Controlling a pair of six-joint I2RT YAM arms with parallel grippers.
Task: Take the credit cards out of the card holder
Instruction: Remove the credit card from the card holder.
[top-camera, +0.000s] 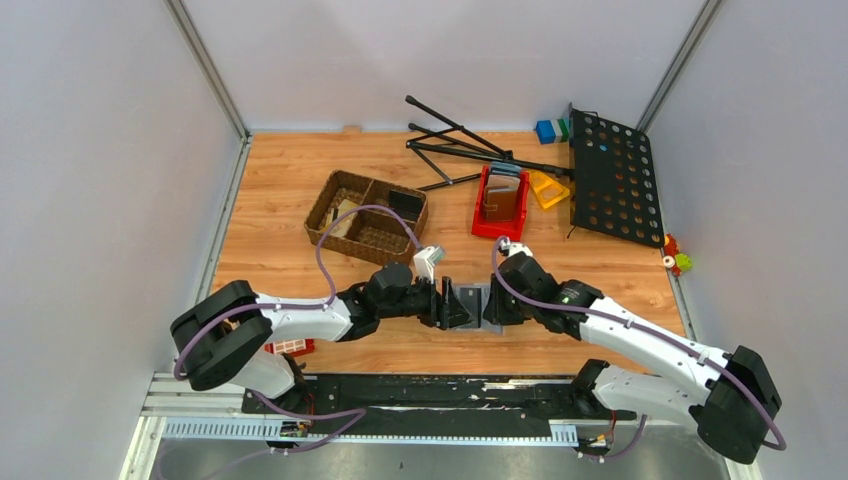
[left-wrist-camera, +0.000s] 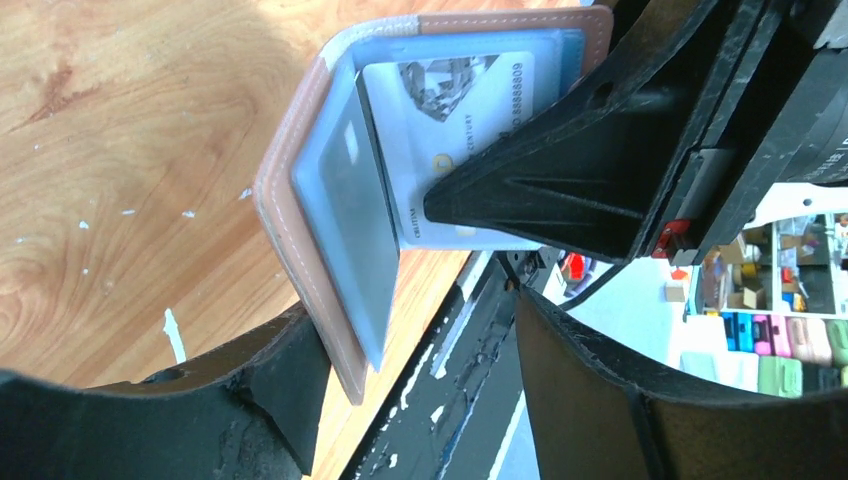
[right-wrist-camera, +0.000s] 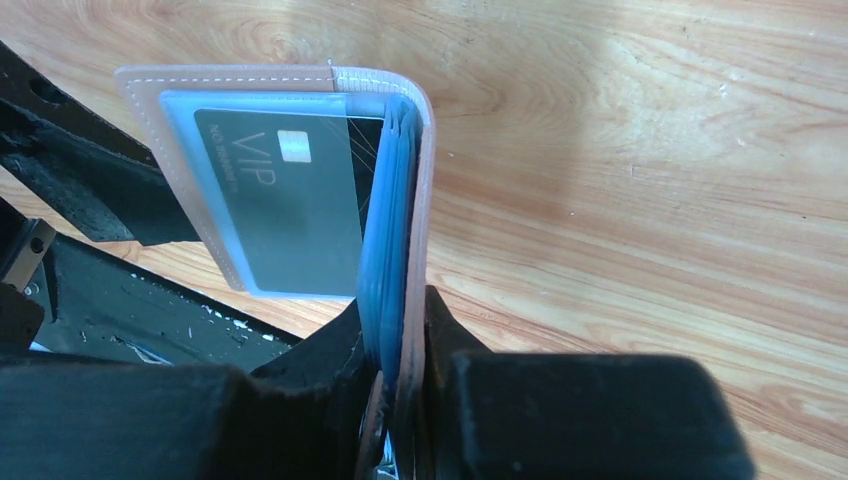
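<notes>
While right fingers (right-wrist-camera: 560, 410) clamp it, the card holder (right-wrist-camera: 172, 92) points fold-end away.

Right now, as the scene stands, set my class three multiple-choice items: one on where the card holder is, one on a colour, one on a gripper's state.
1. Where is the card holder?
A in the wicker basket
B between the left gripper and the right gripper
C in the red bin

2. What colour is the card marked VIP?
A red
B yellow
C dark grey

3. How is the right gripper?
A shut on one flap of the card holder
B open, off it
C out of view

Key:
1 B, the top view shows it where the two arms' tips meet.
2 C, the right wrist view shows it dark behind its clear sleeve.
3 A, the same view shows it pinching the flap from both sides.
</notes>
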